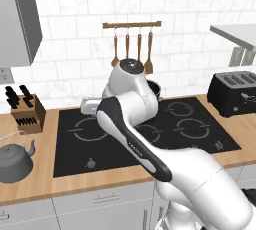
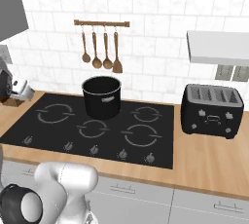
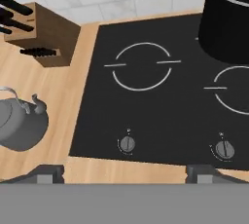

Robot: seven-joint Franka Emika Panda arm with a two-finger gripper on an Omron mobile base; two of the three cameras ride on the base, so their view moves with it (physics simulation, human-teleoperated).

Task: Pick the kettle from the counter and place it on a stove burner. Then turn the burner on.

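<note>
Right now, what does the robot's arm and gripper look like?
The arm is glossy white with rounded, bulging segments, and a dark grey band runs along one link. A dark round cap tops its upper joint. The gripper ends in two small, dark, blocky fingers.

Kettle looked dull grey metal, matt, with a thin wire handle. Counter was light tan wood-grain, smooth, low sheen. Cooktop read as black glass, flat and smooth, with burner rings marked in thin grey lines; its knobs looked grey metal. Stockpot was matt black with a paler rim. Knife block looked brown wood. Toaster was black, slightly glossy. Wall tiles were white, faintly marbled.
</note>
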